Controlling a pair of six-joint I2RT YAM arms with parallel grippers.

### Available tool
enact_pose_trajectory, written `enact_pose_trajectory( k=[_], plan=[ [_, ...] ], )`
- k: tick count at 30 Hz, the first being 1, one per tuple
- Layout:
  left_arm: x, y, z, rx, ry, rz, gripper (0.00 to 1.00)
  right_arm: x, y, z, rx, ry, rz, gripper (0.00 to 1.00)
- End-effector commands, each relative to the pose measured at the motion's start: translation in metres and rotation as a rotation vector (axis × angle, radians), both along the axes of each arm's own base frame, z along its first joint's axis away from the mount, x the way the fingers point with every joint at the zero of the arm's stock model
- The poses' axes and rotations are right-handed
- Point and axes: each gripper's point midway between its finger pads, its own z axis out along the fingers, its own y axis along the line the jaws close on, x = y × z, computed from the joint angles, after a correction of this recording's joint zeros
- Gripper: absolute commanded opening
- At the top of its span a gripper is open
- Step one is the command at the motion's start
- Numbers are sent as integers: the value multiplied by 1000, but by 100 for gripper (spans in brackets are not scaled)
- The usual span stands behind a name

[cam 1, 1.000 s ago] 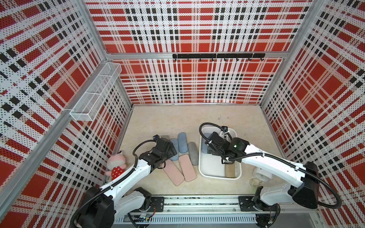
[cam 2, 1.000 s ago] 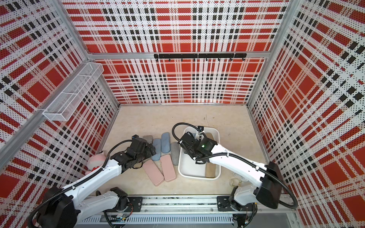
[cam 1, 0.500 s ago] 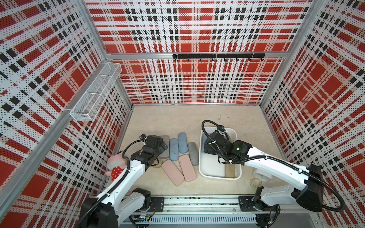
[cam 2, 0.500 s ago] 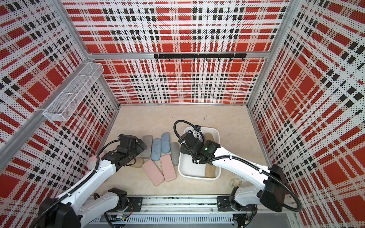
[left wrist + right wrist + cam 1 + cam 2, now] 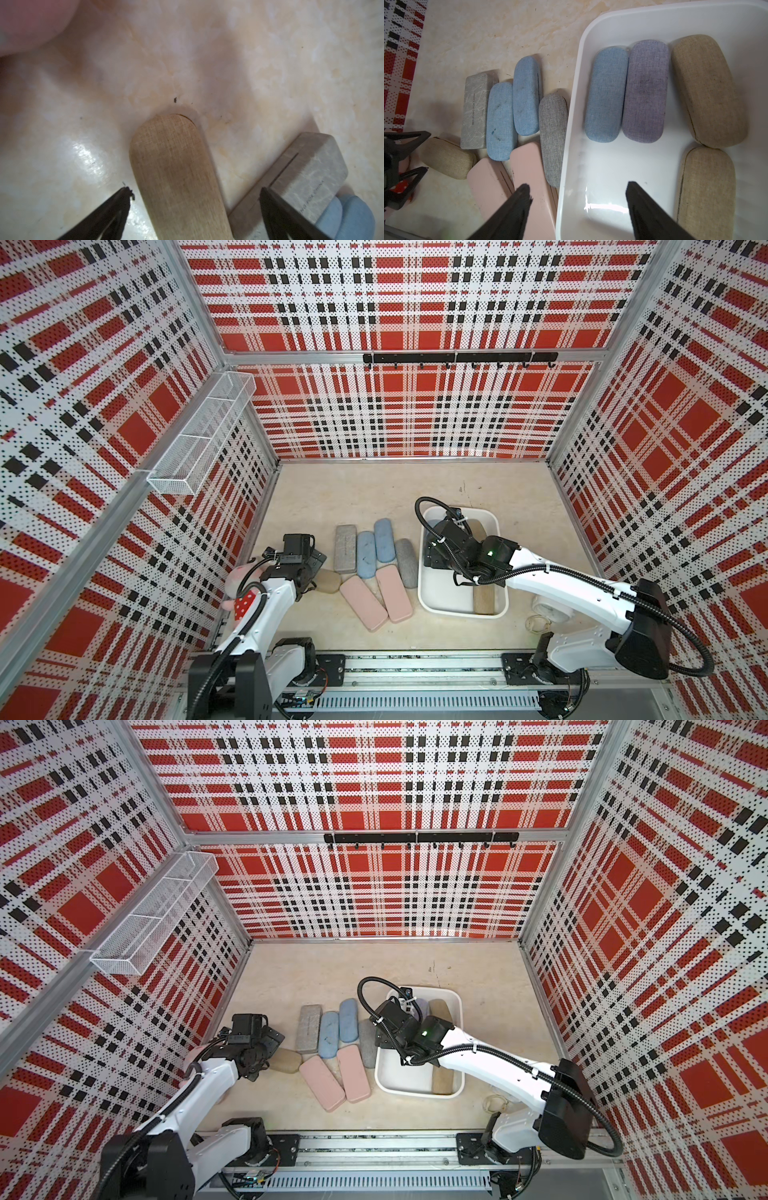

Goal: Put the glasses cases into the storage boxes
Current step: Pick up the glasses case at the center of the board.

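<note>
Inside, four rounded fabric glasses cases point(image 5: 644, 93) lie in the white tray point(image 5: 571, 124).

Eleven glasses cases point(image 5: 383, 540): three blue, three tan, two pink, two grey, one lavender. Four lie in the single white tray point(image 5: 442, 597), seven on the tabletop point(image 5: 374, 489). One wire basket point(image 5: 199, 439) upper left, one plush toy point(image 5: 240, 576) lower left.
</note>
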Motion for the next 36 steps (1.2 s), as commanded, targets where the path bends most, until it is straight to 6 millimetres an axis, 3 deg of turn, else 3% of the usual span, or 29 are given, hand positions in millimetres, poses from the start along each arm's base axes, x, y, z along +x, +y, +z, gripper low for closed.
enact_pose_trajectory(
  k=[1,8,17,36],
  plan=[
    [3,-2,-11,-26,10,-16,99,-1,3,-5,-5,2,6,73],
    [7,-3,-26,-28,50,-36,93,1,2,-4,-17,-3,4,73],
    [8,-19,-41,-28,105,-116,86,3,1,-1,-40,-12,-1,69],
    [17,-26,-30,59,106,-206,70,5,-7,2,-67,-26,-29,64]
  ],
)
